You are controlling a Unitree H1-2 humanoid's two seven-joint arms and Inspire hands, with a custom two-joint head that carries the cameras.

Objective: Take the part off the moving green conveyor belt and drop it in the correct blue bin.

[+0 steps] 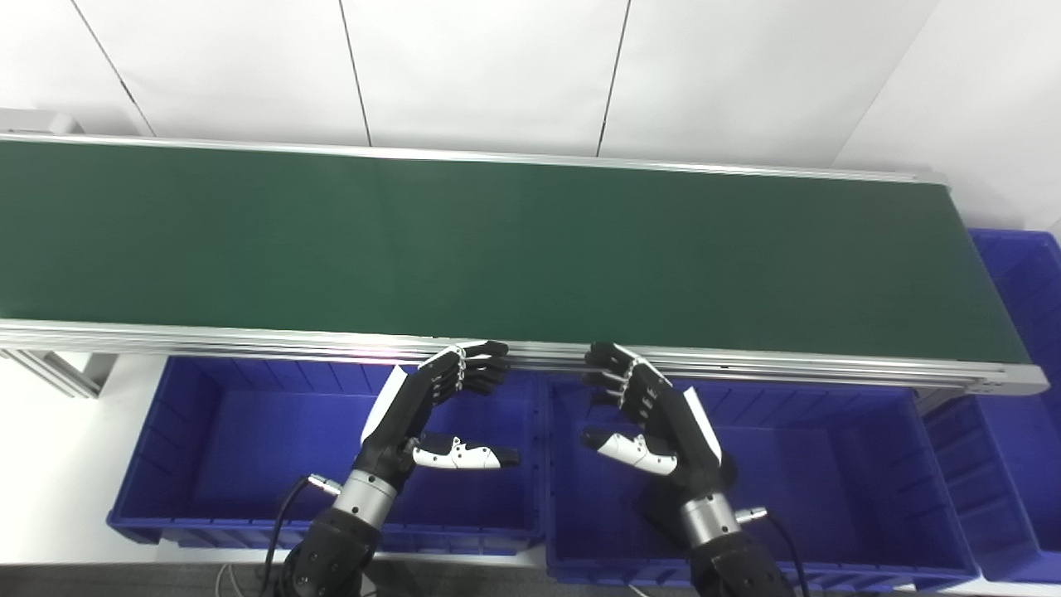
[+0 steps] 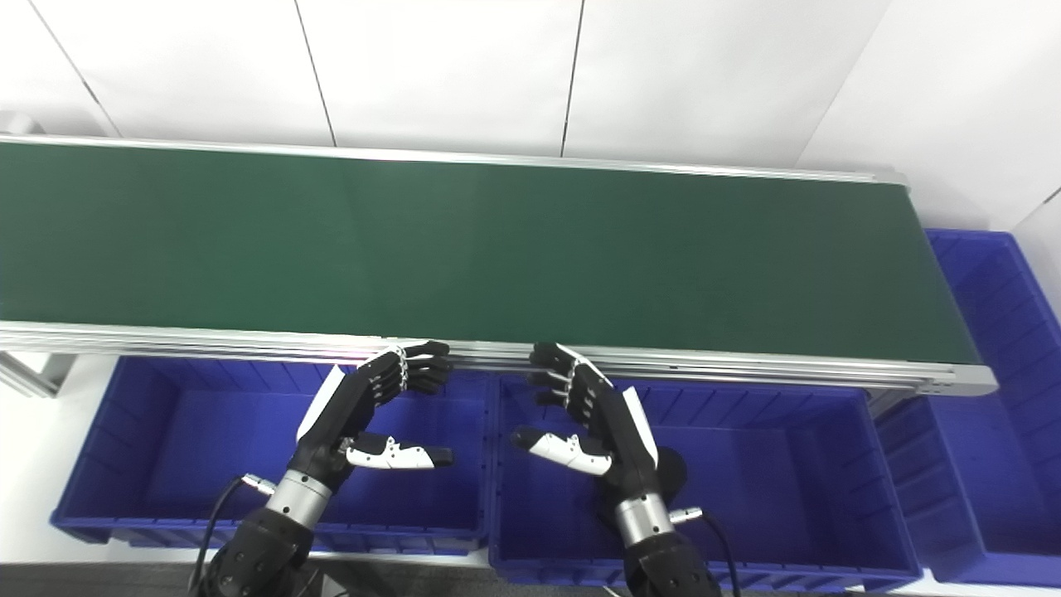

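The green conveyor belt [image 1: 497, 249] runs across the view with no part visible on it. My left hand [image 1: 431, 406] hovers over the left blue bin [image 1: 207, 439], partly open, fingers curled, holding nothing. My right hand [image 1: 646, 414] hovers over the middle blue bin [image 1: 829, 464], also partly open and holding nothing. Both hands sit just in front of the belt's near aluminium rail [image 1: 249, 338], palms facing each other.
A third blue bin [image 1: 1024, 332] stands at the right end of the belt. The middle bin has a dark object in it, partly hidden behind my right hand; the other two look bare inside. White wall panels rise behind the belt. A metal frame leg [image 1: 50, 369] shows at the left.
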